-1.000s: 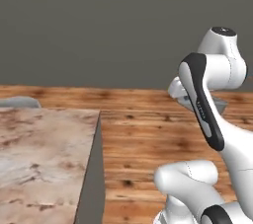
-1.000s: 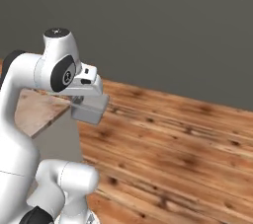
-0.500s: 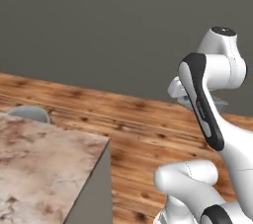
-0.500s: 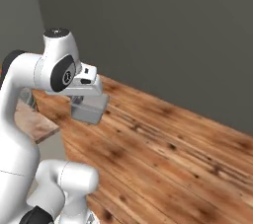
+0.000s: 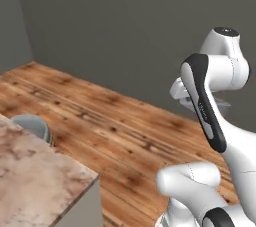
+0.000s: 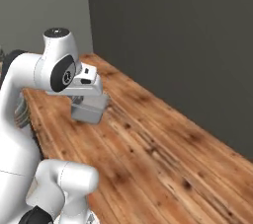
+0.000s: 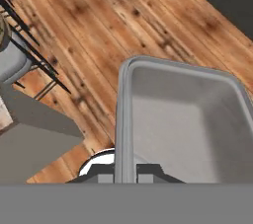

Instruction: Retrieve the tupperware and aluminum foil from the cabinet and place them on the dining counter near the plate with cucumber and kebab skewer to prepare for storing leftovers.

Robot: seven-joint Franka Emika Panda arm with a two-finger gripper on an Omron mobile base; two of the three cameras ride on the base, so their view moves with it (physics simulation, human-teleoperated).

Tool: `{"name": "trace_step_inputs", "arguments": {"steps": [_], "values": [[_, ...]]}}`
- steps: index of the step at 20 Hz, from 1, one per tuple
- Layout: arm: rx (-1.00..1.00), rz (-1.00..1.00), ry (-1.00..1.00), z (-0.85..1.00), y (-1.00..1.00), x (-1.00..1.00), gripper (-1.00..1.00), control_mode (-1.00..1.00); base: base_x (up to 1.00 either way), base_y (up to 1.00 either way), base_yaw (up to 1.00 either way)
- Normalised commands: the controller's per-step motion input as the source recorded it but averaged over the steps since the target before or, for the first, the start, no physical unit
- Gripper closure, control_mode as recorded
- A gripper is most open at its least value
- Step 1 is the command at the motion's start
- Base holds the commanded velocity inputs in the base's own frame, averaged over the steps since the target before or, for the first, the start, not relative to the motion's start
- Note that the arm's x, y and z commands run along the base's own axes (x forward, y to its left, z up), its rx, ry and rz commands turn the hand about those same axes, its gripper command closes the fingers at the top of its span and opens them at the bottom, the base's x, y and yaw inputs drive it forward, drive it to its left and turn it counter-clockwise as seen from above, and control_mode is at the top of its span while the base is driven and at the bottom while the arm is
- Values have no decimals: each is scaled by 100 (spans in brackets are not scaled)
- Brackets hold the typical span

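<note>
One tupperware [image 7: 184,119] | end effector [image 7: 126,176] clamped on its rim | one dining counter [image 5: 30,181] corner | possibly one stool [image 5: 31,127]

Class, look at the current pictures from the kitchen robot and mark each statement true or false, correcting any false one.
1. The gripper is shut on the wall of a grey tupperware. True.
2. The tupperware holds a cucumber. False: it is empty.
3. The floor is wooden planks. True.
4. The tupperware rests on the marbled counter. False: it is held above the floor, apart from the counter.
5. A grey stool stands beside the counter. True.
</note>
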Motion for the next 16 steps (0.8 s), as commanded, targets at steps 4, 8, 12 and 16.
{"name": "trace_step_inputs", "arguments": {"steps": [4,8,12,16], "values": [[0,0,0,0,0,0,100,100,100,-59,55],[0,0,0,0,0,0,100,100,100,-56,57],[0,0,0,0,0,0,100,100,100,-55,57],[0,0,0,0,0,0,100,100,100,-56,56]]}}
